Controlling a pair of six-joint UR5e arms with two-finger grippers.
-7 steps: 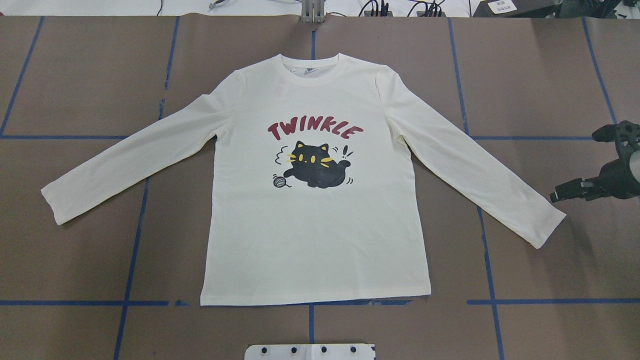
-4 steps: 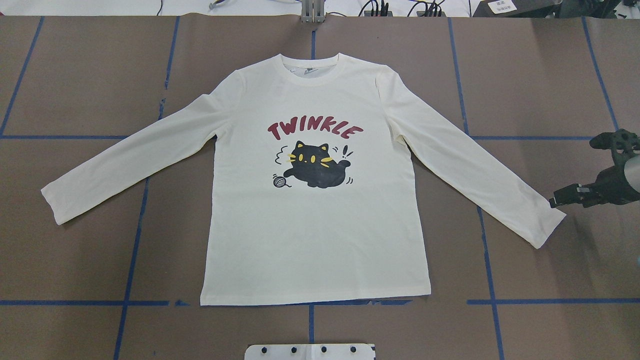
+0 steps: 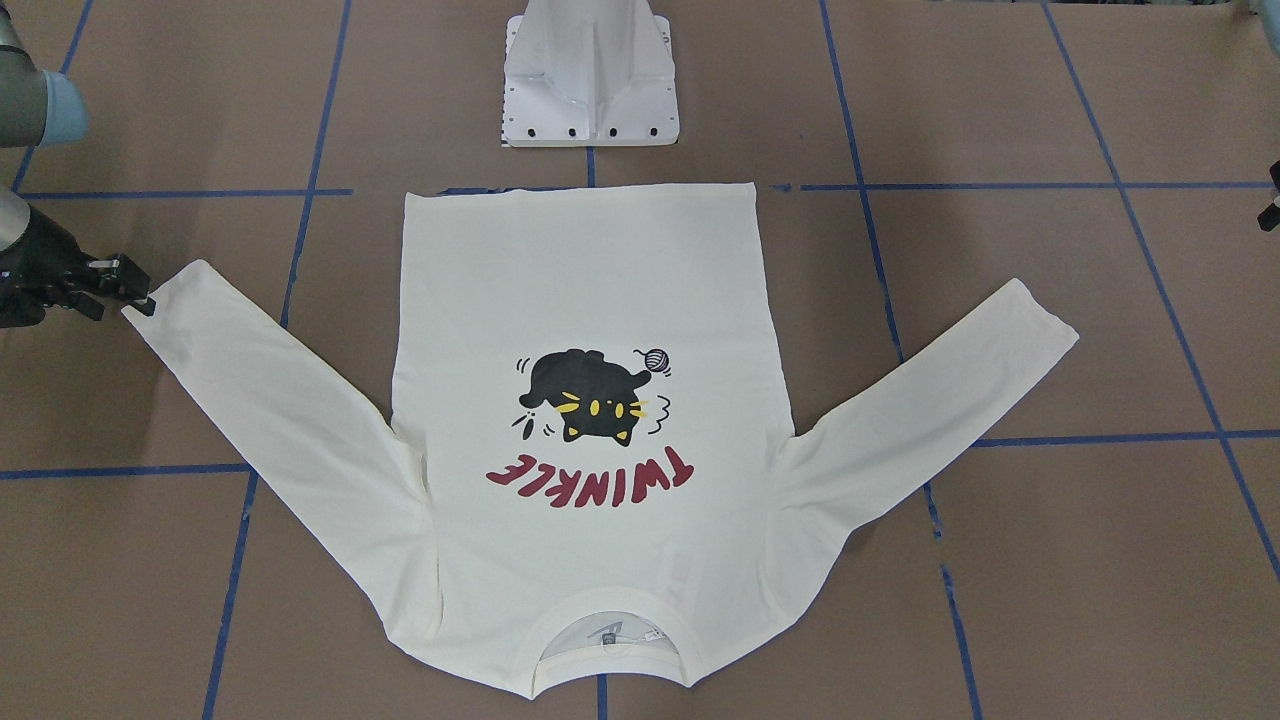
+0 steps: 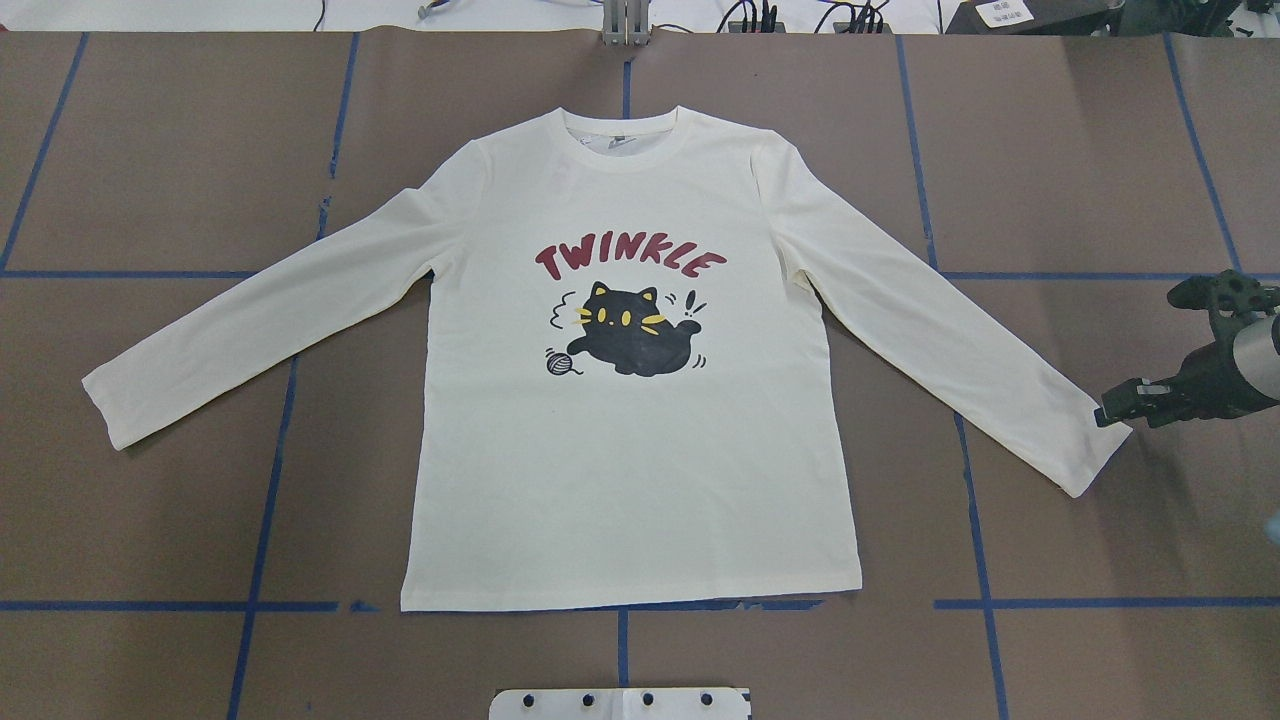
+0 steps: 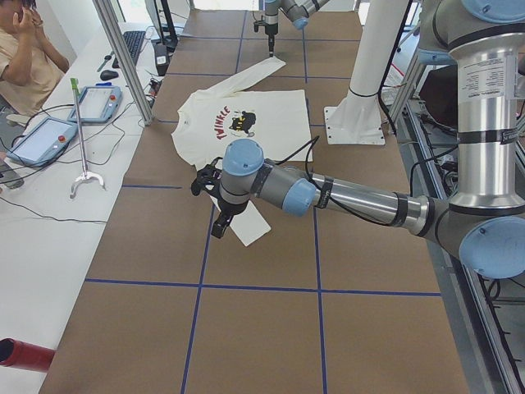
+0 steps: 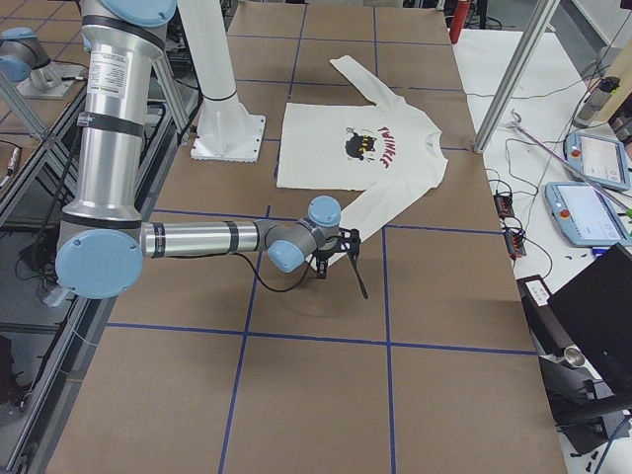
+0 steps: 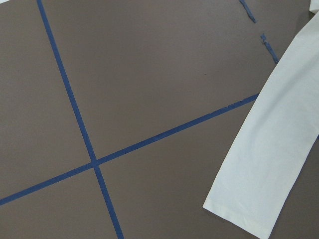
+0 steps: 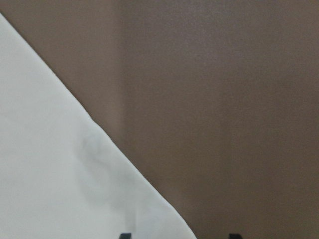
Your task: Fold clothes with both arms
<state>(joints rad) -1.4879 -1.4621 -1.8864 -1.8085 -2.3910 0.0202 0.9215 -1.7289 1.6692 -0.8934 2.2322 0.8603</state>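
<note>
The cream-white long-sleeved T-shirt [image 4: 630, 430] lies flat and print-up on the brown table, with both sleeves spread out; it also shows in the front view [image 3: 580, 300]. My right gripper [image 4: 1106, 412] is low at the cuff of the shirt's left sleeve [image 4: 1085, 455], seen also in the front view [image 3: 138, 300]. In the right wrist view its fingertips [image 8: 124, 235] stand apart with the sleeve edge [image 8: 75, 189] between them, so it is open. My left gripper [image 5: 216, 230] hangs high over the right sleeve's cuff [image 7: 249, 214]; I cannot tell whether it is open.
The white pedestal base [image 3: 590, 80] stands at the near edge by the shirt's hem. Blue tape lines [image 4: 265, 500] grid the table. A side table with tablets [image 5: 49, 135], a seated person [image 5: 25, 57] and metal posts [image 5: 123, 57] lie beyond the far edge.
My right gripper has moved left and slightly down, from beside the left sleeve's cuff to right against it. The shirt has not moved.
</note>
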